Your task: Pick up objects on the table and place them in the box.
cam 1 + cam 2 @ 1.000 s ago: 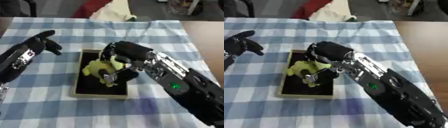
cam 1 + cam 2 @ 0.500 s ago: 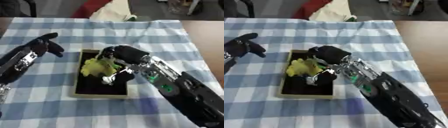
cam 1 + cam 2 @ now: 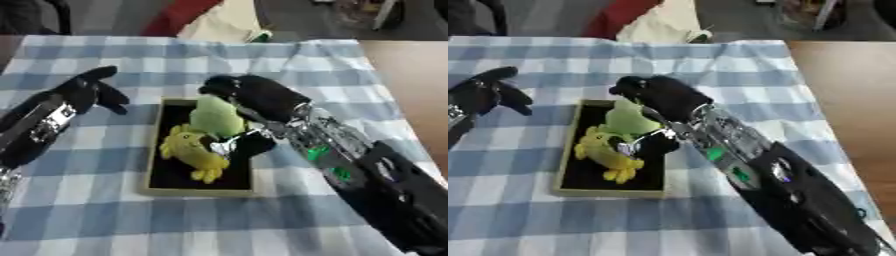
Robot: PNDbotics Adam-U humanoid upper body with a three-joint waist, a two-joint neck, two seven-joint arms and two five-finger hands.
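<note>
A shallow black box with a tan rim (image 3: pixel 196 191) lies on the blue-and-white checked cloth (image 3: pixel 96 220). My right hand (image 3: pixel 259 97) reaches over the box from the right, its fingers and thumb open round a pale green soft object (image 3: pixel 215 116) at the box's far end. A yellow plush toy (image 3: pixel 192 153) lies inside the box just below the green object and touches it. My left hand (image 3: pixel 84 93) hovers open to the left of the box, holding nothing.
A white cloth bundle (image 3: pixel 224 22) and a red item (image 3: pixel 178 17) sit at the table's far edge. Bare brown tabletop (image 3: pixel 411 75) shows to the right of the cloth. My right forearm (image 3: pixel 367 175) crosses the cloth's right side.
The yellow toy now lies stretched out lower in the box, apart from my right hand's palm. My right hand has shifted slightly toward the box's far end and opened round the green object.
</note>
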